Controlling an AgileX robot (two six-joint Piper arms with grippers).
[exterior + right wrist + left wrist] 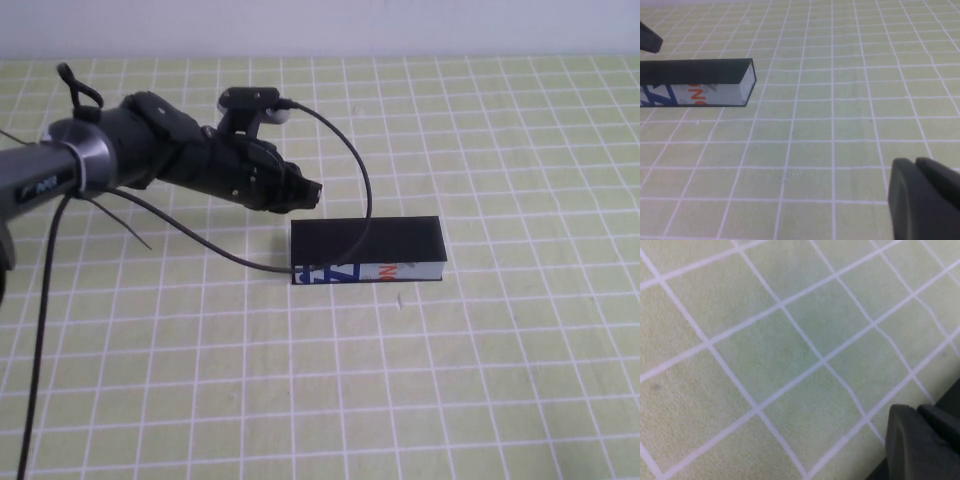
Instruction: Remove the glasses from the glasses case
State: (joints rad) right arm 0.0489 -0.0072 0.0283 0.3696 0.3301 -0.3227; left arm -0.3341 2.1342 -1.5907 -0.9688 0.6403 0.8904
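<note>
Just behind the closed glasses case [366,250], the left gripper [308,193] hovers empty, seemingly shut, ready for the lid; the right gripper [920,200], shut, waits well off.

Lab-type test bench: green gridded mat [500,380], plain white wall [400,25].

Black glasses case [366,250], lid shut, flat on table, printed side frontward
</note>
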